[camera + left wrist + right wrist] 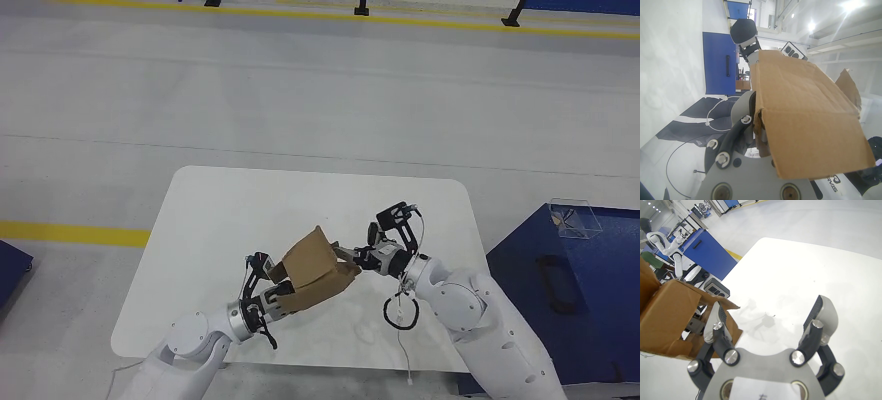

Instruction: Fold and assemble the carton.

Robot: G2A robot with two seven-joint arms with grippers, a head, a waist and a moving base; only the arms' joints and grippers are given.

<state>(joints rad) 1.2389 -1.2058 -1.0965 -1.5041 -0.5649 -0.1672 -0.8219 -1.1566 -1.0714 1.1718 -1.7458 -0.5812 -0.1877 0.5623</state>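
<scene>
Two arms meet at a brown corrugated carton (315,265), which sits tilted over the near half of the white, round-cornered table (250,210). From above, the left gripper (268,295) is at the carton's near lower edge. The right gripper (380,237) is on the side toward the right arm.

The left wrist view gives what is too small to read from above. One grey finger (743,109) presses against a folded wall of the carton (806,113), clamped on it, and the opposite finger is hidden behind the cardboard.

The right wrist view makes plain that the right gripper (769,302) stands wide apart and holds nothing. One ribbed black pad (722,313) is just beside a ragged flap of the carton (668,313).

The cardboard is matt and creased along its fold lines, with torn, fraying flap edges. The table (810,266) is smooth and faintly speckled.
</scene>
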